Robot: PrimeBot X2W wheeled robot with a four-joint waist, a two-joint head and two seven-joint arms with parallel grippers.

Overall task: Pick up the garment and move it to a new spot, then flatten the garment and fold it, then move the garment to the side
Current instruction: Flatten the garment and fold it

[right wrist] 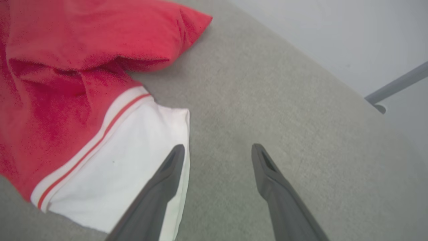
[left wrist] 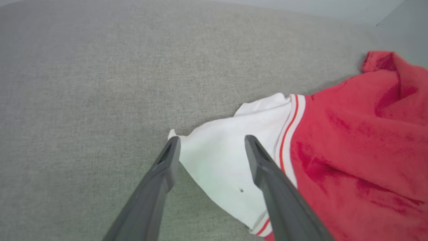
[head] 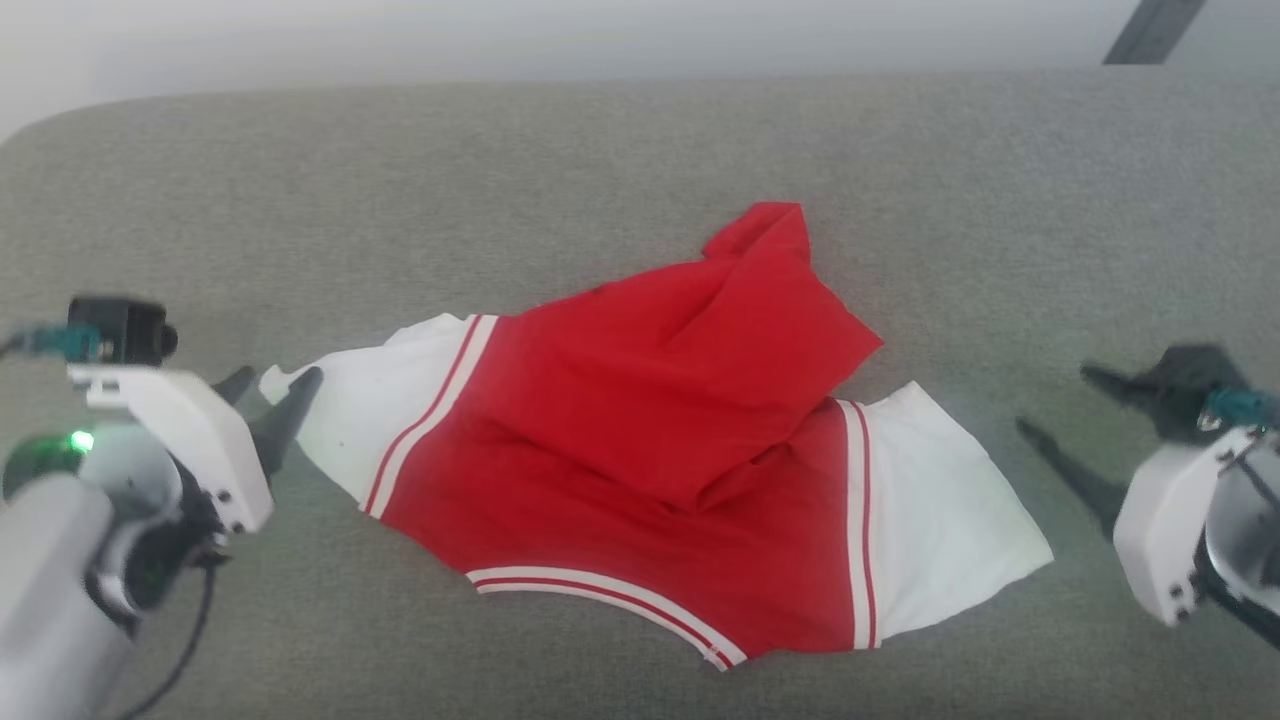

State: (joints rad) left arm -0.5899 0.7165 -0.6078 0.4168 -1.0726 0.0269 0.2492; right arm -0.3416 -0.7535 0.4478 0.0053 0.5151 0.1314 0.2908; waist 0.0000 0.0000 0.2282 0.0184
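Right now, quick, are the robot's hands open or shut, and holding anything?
Left gripper: open, at a white sleeve of the shirt, gripping nothing.
Right gripper: open, beside the other sleeve, gripping nothing.

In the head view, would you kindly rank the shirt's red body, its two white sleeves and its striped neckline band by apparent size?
1. Red body, largest.
2. Right sleeve and left sleeve, tied: they look too alike to rank, the right perhaps slightly larger.
3. Striped neckline band, smallest.
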